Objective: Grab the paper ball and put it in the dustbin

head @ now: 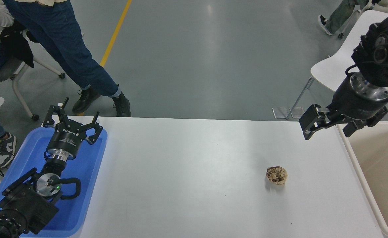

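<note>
The tan-brown paper ball [276,175] lies on the white table [187,185], right of centre. The cream-beige dustbin [375,172] stands at the table's right edge, partly cut off by the frame. My right gripper [327,130] hangs open and empty above the table's far right, beside the dustbin's far-left corner, well behind and to the right of the ball. My left gripper [73,120] is parked open over the blue tray at the lower left.
A shallow blue tray [88,172] sits at the table's left edge under the left arm. A person in jeans [68,46] stands beyond the far left corner. A white chair [336,66] stands beyond the far right.
</note>
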